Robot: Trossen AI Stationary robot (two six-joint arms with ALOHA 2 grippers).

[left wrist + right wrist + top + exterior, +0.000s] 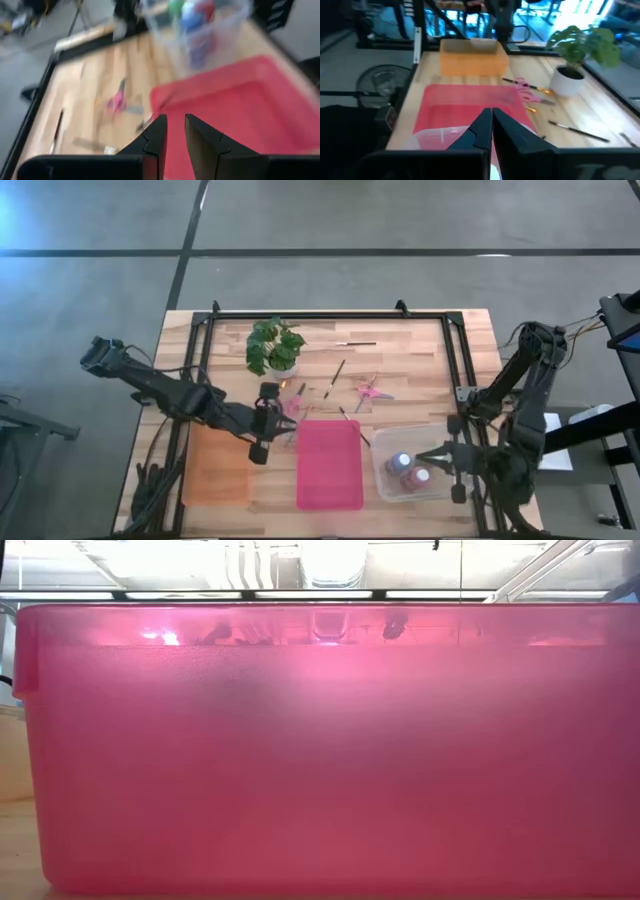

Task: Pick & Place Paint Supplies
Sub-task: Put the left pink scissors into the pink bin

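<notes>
An orange translucent bin [215, 465] sits at the left of the wooden slatted counter [420, 345]. The left end effector [262, 442], fingers narrowly parted and empty, hovers between it and the pink rectangular bin [329, 464]. Pink-handled scissors [290, 402] lie just beyond it, beside the leafy plant [274, 345]. Thin dark brushes [336, 376] point diagonally; more scissors [372, 391] lie farther right. The clear tub [415, 471] holds paint bottles [410, 470] upright, the closed right end effector [425, 453] just over it
</notes>
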